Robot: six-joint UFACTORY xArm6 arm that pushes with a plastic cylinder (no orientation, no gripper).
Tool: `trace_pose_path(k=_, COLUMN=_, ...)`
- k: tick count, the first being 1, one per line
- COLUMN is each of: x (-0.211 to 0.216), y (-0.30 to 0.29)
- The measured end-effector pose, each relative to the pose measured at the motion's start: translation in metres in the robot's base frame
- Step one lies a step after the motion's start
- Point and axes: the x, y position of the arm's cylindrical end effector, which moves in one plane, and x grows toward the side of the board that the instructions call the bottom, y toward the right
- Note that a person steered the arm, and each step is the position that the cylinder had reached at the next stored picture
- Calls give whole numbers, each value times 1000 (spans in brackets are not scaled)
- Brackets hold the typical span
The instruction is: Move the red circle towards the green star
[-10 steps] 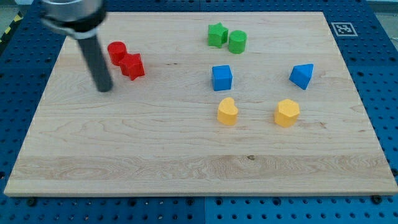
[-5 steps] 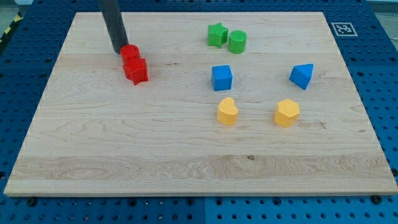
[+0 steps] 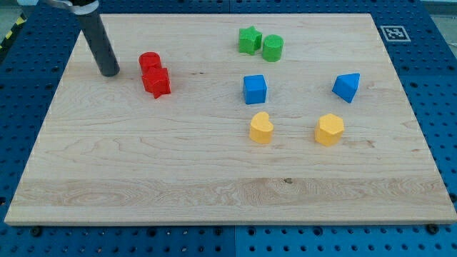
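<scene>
The red circle [image 3: 149, 61] stands at the upper left of the wooden board, touching a red star-like block [image 3: 156, 81] just below it. The green star [image 3: 249, 40] is near the view's top centre, beside a green circle [image 3: 272, 48] on its right. My tip [image 3: 111, 72] rests on the board to the left of the red circle, a short gap away from it, not touching. The dark rod rises toward the view's upper left.
A blue cube [image 3: 255, 89] and a yellow heart-like block [image 3: 261, 128] lie mid-board. A blue triangular block [image 3: 346, 86] and a yellow hexagon [image 3: 329, 130] lie to the right. A marker tag [image 3: 393, 33] sits at the board's top right corner.
My tip went from left of the red blocks up to the red circle's top-left, nudging both red blocks slightly right, then drew back down-left to its present spot.
</scene>
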Motion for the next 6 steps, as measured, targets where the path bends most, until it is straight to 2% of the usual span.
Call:
trace_pose_path(k=3, x=0, y=102)
trace_pose_path(k=6, x=-3, y=107)
